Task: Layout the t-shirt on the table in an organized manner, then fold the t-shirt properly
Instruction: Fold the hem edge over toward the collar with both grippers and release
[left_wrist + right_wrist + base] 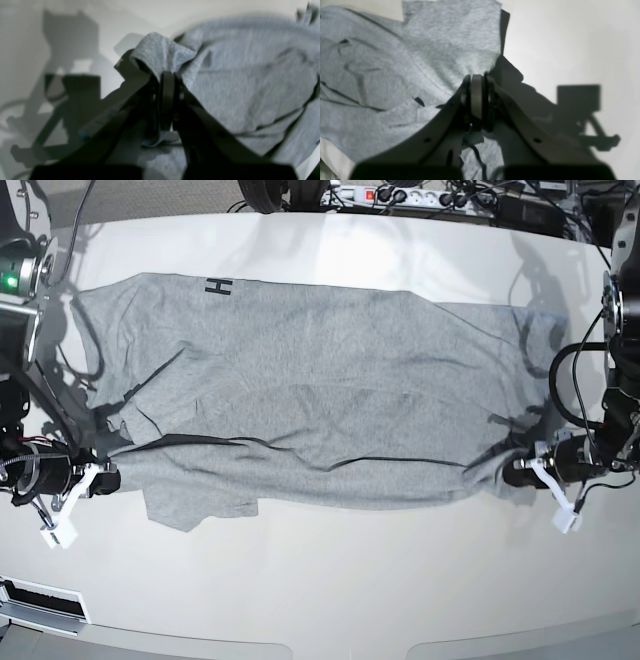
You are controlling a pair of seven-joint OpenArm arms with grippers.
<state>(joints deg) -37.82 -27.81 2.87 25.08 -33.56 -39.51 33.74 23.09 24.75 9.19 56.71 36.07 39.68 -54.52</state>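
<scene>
Both sets of fingers, left [522, 474] and right [100, 477], are pinched tight on opposite ends of the shirt [310, 410], stretched across the worktop [330, 580] near its front edge, apparently to pull it flat for folding.

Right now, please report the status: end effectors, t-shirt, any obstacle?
Left end effector shut on t-shirt edge. Right end effector shut on the opposite edge. Shirt stretched across the table, still wrinkled. No obstacle seen.
</scene>
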